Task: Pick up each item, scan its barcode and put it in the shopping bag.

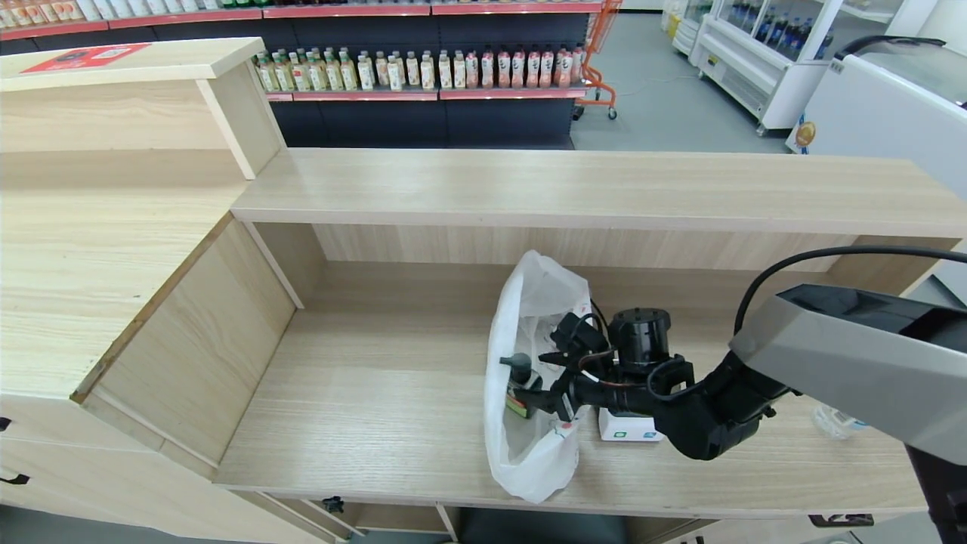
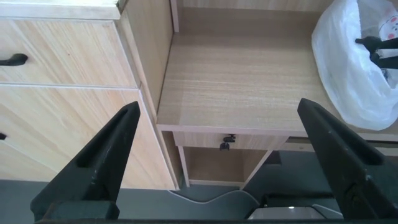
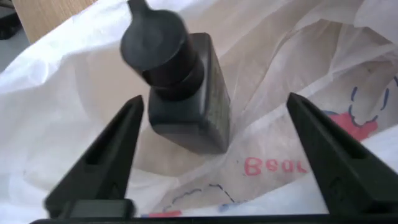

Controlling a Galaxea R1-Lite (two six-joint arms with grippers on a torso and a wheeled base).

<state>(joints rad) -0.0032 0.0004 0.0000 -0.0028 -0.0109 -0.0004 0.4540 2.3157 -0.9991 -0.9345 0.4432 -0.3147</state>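
White plastic shopping bag (image 1: 529, 461) slumps right of centre on the bench (image 1: 378, 393), right gripper (image 3: 212, 124) spread wide inside its mouth, clear of the dark bottle (image 3: 186, 93) resting in the bag, likely a drop-off; left gripper (image 2: 217, 106) spread, parked near-left.

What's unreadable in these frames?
- Dark bottle: barcode not seen; right wrist view, one side only.
- White box: head view, mostly behind the right arm.
- Clear item: head view, partly behind that arm.
- Shopping bag contents: head view, hidden by its wall.
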